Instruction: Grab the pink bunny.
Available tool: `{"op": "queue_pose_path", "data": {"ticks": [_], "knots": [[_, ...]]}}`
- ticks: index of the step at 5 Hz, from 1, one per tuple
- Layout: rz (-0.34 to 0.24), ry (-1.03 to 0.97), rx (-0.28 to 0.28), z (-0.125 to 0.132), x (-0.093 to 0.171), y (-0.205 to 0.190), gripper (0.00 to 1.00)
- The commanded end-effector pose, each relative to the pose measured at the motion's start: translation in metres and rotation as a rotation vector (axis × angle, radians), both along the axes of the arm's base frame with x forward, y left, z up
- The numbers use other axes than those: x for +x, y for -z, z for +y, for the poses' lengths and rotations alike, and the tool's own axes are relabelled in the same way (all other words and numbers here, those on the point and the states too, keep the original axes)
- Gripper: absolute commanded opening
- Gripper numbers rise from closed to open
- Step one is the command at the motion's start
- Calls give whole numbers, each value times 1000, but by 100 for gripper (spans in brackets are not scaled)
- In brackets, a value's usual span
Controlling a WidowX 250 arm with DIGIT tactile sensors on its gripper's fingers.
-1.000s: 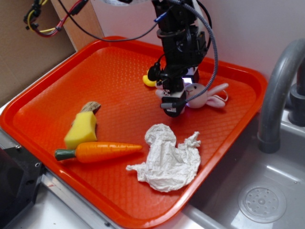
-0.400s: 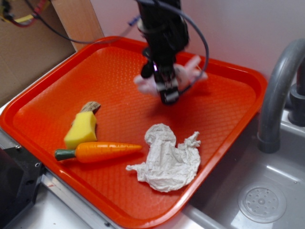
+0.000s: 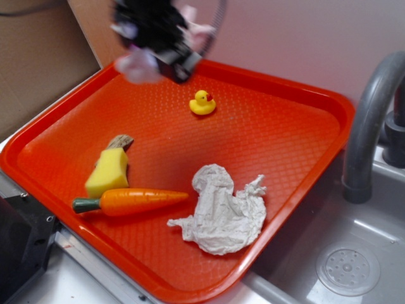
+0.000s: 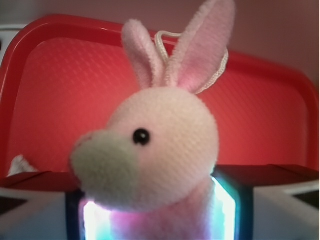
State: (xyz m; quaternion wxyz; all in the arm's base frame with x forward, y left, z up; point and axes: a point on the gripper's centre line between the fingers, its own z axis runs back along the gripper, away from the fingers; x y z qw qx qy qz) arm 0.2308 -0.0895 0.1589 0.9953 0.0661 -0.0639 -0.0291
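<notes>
Since the earlier frames the pincer [image 3: 166, 49] has risen off the tray and swung to the upper left, carrying the pink bunny [image 3: 140, 64] with it; both are now a motion-blurred mass above the tray's far-left rim. The yellow duck [image 3: 202, 103], hidden behind the arm before, now sits in plain sight on the tray.

From the left of the exterior view: a spongy yellow block [image 3: 107, 172] with a brownish stub at its top, then a glossy orange plastic carrot [image 3: 131, 201] with a green stem, lying lengthwise. The orange tray [image 3: 304, 133] has a fine waffle texture and a raised smooth rim. Right of the carrot lies the crumpled white paper [image 3: 221, 212], creased and peaked. Further right is a grey curved faucet [image 3: 367, 120] over a grey sink [image 3: 354, 266].

The wrist view shows the pincer pinching the bunny's fuzzy body, ears upright, one dark bead eye showing
</notes>
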Motion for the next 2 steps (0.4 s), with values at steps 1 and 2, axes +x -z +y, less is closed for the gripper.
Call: {"op": "queue_pose_path", "data": {"ticks": [1, 2], "knots": [[-51, 40, -61, -10, -13, -44, 0], [-49, 7, -82, 6, -3, -45, 0]]}}
